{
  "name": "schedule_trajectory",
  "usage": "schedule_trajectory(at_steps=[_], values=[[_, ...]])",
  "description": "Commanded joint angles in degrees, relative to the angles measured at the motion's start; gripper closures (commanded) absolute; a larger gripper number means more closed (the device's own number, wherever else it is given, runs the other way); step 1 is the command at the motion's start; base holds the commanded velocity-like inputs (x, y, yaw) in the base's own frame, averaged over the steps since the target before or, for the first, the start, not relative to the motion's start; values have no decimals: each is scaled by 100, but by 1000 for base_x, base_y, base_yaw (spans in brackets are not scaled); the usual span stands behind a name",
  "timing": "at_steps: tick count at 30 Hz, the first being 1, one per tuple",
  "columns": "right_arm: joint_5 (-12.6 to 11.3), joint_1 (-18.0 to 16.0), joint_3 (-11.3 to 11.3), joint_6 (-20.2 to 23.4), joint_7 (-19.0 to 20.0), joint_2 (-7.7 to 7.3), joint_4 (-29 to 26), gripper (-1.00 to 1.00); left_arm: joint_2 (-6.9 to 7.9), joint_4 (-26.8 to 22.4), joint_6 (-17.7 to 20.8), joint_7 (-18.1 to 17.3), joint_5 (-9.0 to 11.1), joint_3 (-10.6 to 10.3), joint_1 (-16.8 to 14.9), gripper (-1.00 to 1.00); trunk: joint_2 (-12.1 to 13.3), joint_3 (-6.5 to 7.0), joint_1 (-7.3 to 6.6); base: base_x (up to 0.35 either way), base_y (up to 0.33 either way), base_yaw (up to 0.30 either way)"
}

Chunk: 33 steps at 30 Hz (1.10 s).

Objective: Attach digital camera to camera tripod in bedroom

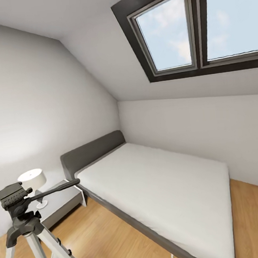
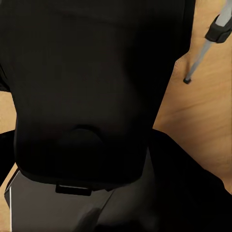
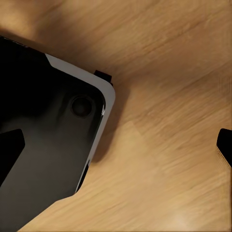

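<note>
Lower left of the head view: camera tripod has silver-grey legs and a black head. Lamp behind it is white, nightstand grey. Bed in the middle is a dark grey frame with a plain white mattress. Floor is warm honey wood grain, walls white, and the skylight upper right is dark-framed with pale blue cloudy sky.

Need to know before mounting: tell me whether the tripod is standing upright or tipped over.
Upright. The camera tripod stands with its legs spread downward, its black head on top and the pan handle sticking out sideways, beside the nightstand.
</note>
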Motion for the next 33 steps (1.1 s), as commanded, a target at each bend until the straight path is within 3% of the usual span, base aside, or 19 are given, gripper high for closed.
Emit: schedule_trajectory(at_steps=[1,17,33], values=[[18,-3,7,-27,12,-3,9,-100,-1,-4,-12,15,42,-51,0,100,-4,-2,2,0,0,298],[18,-4,7,-27,12,-3,9,-100,-2,-4,-12,15,42,-50,0,100,-4,-2,2,-10,-3,298],[18,-3,7,-27,12,-3,9,-100,-2,-4,-12,15,42,-51,1,100,-4,-2,2,-201,-156,298]])
